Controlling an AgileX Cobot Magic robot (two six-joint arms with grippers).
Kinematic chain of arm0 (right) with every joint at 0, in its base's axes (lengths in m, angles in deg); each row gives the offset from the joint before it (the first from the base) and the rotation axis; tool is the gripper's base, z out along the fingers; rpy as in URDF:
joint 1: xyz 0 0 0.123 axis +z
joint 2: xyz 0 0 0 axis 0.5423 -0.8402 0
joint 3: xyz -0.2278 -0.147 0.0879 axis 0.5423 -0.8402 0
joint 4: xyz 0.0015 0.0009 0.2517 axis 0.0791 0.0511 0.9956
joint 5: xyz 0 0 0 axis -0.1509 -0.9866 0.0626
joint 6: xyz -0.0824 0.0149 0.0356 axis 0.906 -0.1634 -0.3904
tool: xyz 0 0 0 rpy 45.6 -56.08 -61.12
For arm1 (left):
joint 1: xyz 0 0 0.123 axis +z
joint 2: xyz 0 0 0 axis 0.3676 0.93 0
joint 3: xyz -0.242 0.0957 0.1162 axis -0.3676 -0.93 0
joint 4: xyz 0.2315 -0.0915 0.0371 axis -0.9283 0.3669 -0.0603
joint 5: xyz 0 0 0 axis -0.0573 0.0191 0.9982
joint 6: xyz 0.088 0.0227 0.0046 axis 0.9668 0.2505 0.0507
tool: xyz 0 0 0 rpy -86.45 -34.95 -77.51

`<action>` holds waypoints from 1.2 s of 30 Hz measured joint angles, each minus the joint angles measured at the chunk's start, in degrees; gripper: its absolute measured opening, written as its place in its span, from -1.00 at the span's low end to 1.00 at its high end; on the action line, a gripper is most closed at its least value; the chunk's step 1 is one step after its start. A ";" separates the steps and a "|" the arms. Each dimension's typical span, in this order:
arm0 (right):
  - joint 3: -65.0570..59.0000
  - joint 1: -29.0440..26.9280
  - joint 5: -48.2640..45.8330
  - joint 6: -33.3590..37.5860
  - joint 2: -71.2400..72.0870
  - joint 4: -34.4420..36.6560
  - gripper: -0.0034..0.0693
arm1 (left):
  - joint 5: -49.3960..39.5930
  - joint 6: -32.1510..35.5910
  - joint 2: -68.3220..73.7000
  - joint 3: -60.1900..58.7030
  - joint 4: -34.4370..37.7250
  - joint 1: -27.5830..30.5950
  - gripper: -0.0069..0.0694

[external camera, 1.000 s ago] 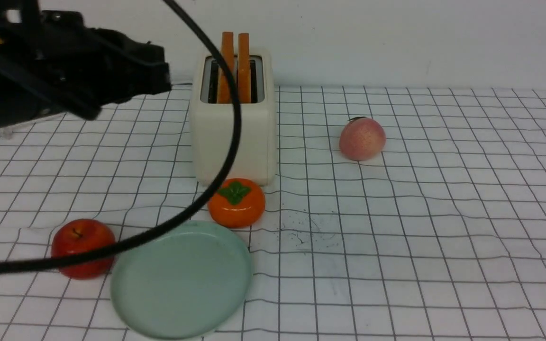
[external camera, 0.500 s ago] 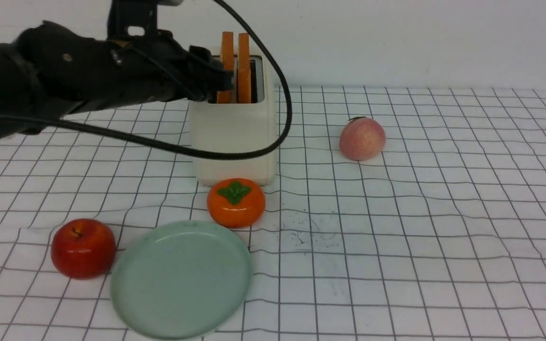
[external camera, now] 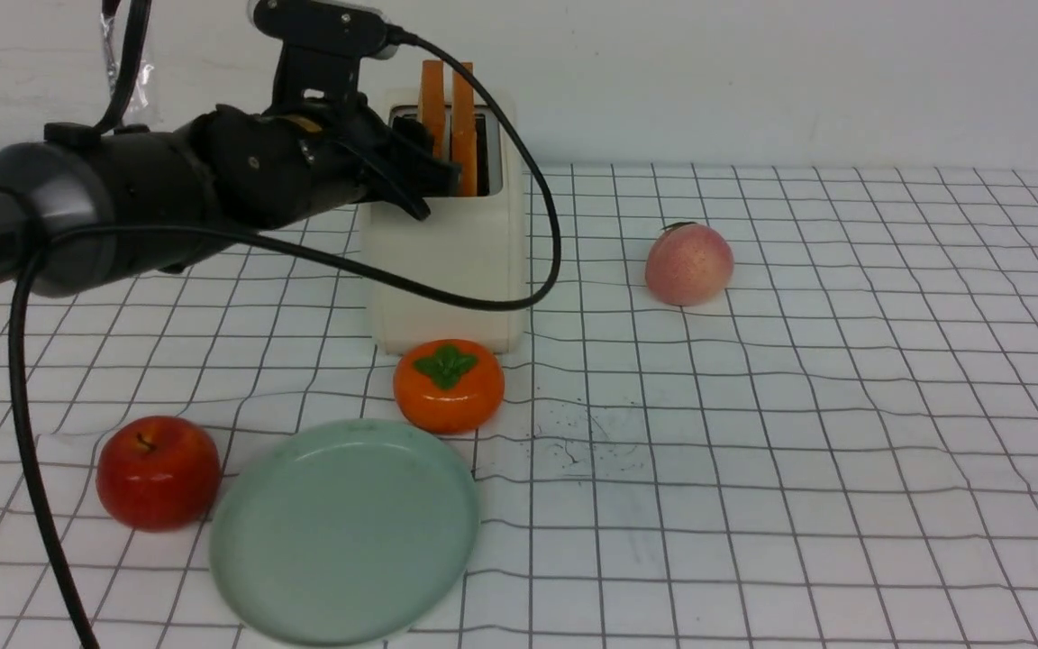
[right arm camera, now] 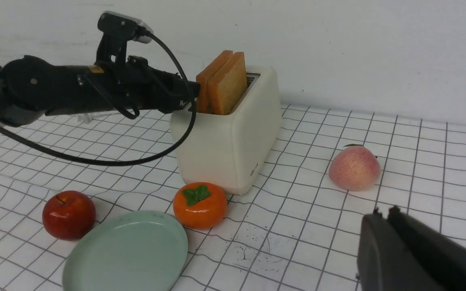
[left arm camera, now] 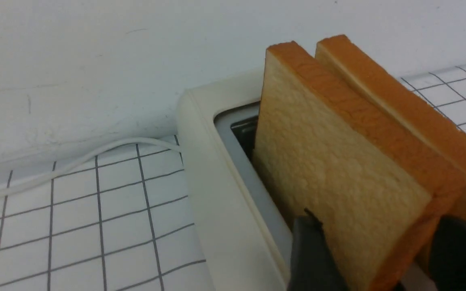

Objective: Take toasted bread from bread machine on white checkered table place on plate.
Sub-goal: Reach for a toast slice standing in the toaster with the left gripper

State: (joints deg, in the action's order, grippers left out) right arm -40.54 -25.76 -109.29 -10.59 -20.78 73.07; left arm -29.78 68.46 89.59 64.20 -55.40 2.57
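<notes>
Faintly, illegible logo (right arm camera: 253, 172) on bread machine (right arm camera: 225, 149)

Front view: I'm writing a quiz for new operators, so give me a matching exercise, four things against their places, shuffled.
Things:
1. toast slices
2. persimmon
3. apple
4. peach

Places:
A. right of the toaster, on its own
B. upright in the toaster's slots
C. left of the plate
D. between toaster and plate

Pairs: 1-B, 2-D, 3-C, 4-A

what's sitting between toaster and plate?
A persimmon, alone on the cloth between the toaster and the plate. The front and right wrist views both show it.
</notes>
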 joint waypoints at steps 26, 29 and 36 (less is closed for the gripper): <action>0.00 0.00 0.05 0.00 0.00 0.17 -0.79 | 0.72 -1.62 1.70 0.00 -0.91 -1.67 0.20; 0.00 0.00 0.05 0.00 0.00 0.17 -0.78 | 3.70 -1.63 1.70 0.00 -1.58 -2.50 0.19; 0.00 0.00 0.05 0.00 0.00 0.17 -0.76 | 7.36 -1.81 1.70 0.00 -3.70 -2.52 0.08</action>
State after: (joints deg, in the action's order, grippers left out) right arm -40.54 -25.76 -109.24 -10.59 -20.78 73.24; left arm -22.42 66.65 91.29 64.20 -59.10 0.06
